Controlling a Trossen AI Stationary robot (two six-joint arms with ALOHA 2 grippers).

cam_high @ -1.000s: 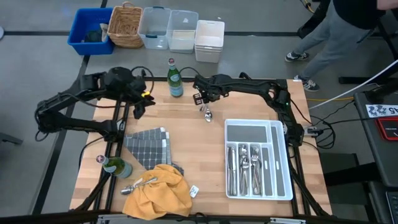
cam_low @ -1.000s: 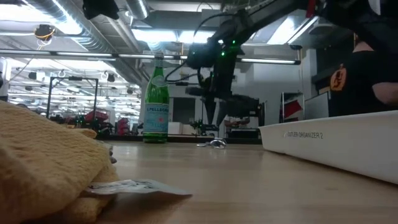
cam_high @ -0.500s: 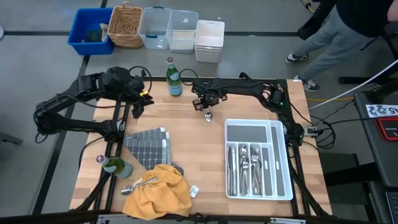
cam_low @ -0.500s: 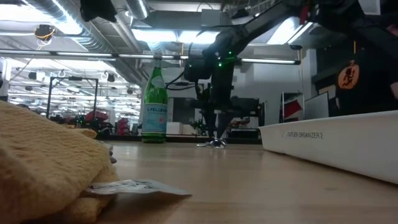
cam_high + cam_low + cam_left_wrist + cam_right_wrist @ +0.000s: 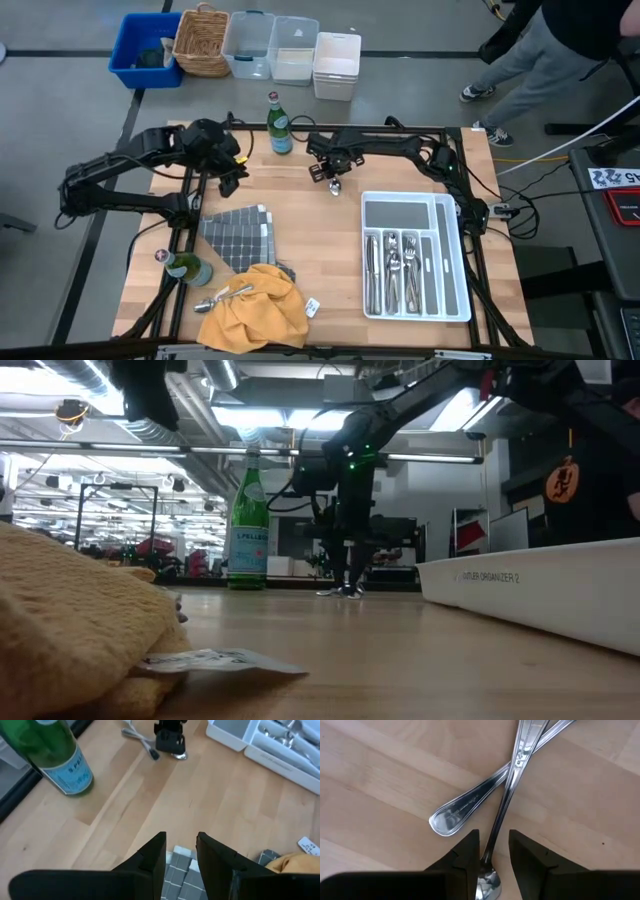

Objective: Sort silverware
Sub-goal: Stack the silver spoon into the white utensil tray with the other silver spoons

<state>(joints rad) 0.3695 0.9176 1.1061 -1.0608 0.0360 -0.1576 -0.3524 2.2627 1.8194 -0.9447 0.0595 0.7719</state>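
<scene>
Two bottles [image 5: 282,126], one tray [image 5: 452,262] (white)

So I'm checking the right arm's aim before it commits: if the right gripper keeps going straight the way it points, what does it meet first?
The right gripper, fingers open, straddles a slim shiny silver utensil handle crossed over a second one on the wooden table. It would likely meet that handle first.

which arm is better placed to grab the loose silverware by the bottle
Right: the right gripper sits directly over the two crossed utensils, open fingers straddling one handle. The left gripper hangs over the grey checked mat, farther off.
</scene>
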